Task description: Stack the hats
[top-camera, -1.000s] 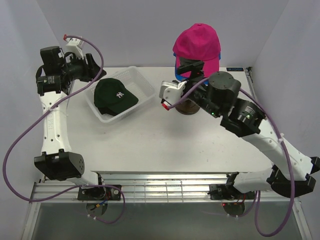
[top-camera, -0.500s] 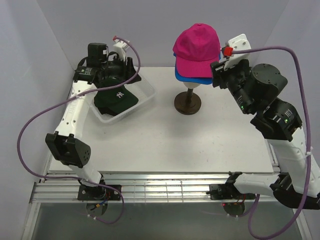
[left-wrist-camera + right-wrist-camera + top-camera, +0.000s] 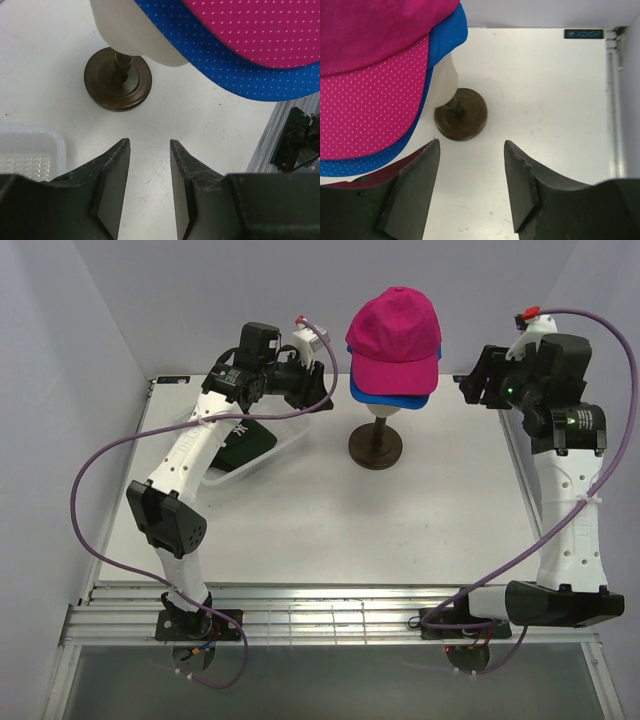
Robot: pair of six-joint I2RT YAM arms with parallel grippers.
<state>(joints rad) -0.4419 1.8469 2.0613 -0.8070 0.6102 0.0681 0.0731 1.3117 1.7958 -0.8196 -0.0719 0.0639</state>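
White table (image 3: pixel 330 530) in a grey-walled booth, with two caps stacked near its far edge.
The magenta cap (image 3: pixel 395 325) sits on the blue cap (image 3: pixel 390 395) over the mannequin head (image 3: pixel 135 35), right of the middle, near the far edge. The dark green cap (image 3: pixel 250 445) lies in the basket (image 3: pixel 290 435) at the far left corner, partly hidden by the left arm (image 3: pixel 190 455). The left gripper (image 3: pixel 148 141) and right gripper (image 3: pixel 471 142) hang on either side of the stack, fingers apart, gripping nothing.

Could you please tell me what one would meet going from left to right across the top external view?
dark green cap → left tool → pink cap stacked over the blue cap on the stand → right tool
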